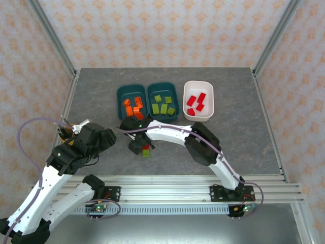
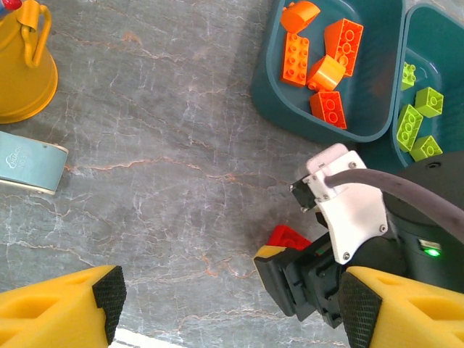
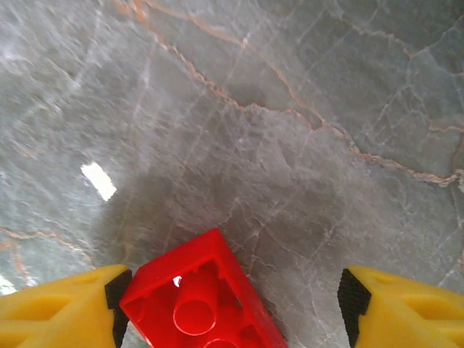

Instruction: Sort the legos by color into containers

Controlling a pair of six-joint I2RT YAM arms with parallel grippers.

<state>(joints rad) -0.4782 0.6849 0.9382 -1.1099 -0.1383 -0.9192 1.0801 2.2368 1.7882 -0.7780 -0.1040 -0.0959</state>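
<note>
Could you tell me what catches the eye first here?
Three bins stand out mid-table: orange bricks in the left teal bin, yellow-green bricks in the middle teal bin, red bricks in the white bin. Closer in, the right gripper is open around a loose red brick.

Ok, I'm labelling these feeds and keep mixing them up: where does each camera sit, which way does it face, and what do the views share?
Top external: fixed above and behind the arm bases, looking down on the table; left arm and right arm show.
Left wrist: on the left arm, looking down past its own yellow fingers at the orange-brick bin and the right gripper.
Right wrist: on the right arm, facing straight down; a red brick lies between its fingers.
Shared: all three show the red brick.
</note>
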